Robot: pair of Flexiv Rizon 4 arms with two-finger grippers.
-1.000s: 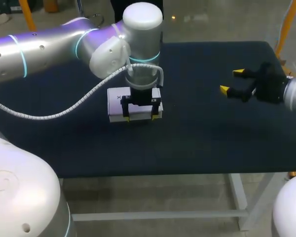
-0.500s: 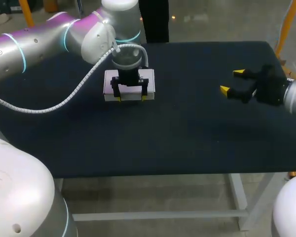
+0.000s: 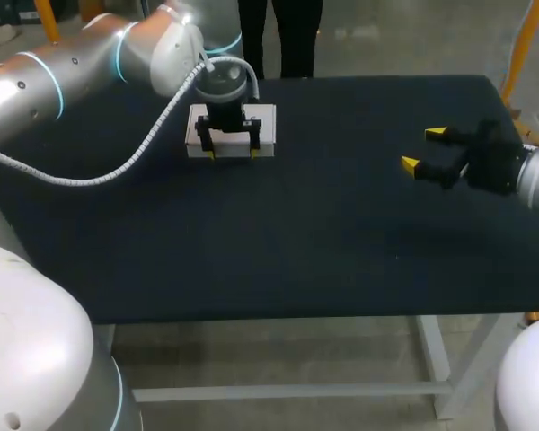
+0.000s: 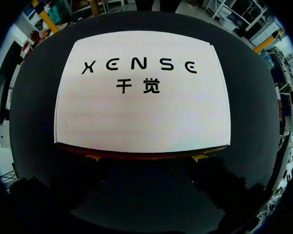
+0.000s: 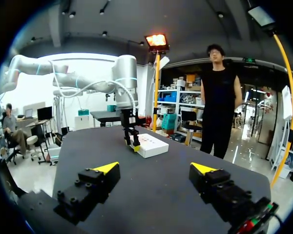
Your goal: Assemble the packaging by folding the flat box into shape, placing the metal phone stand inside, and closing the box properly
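Overhead and wrist views of the two-armed station. A white box [image 3: 264,126] lies flat on the dark desk [image 3: 341,233], in the far left part of its surface, well apart from the right end effector [image 3: 422,148]. The box is closed, with its broad printed face turned upward and its flaps flush. It sits square and low on the cloth. What it holds is hidden by the shut top.

The left arm [image 3: 72,72] comes in from the left corner and hangs its left end effector [image 3: 231,154] straight down over the box. The fingers stand apart, fully open, and both yellow tips sit along the box's near long edge rather than on opposite sides of it. In the left wrist view the box [image 4: 141,97] fills the field ahead of the left end effector [image 4: 146,157], and only the two yellow tips peek out just under the near edge. They appear to rest against that edge, though actual contact cannot be confirmed from these angles.

The right end effector [image 5: 154,168] hovers over the right part of the desk, fingers spread wide with nothing between them. From its wrist view the box [image 5: 149,145] lies far ahead across the desk, with the left end effector [image 5: 132,141] standing upright at its side.
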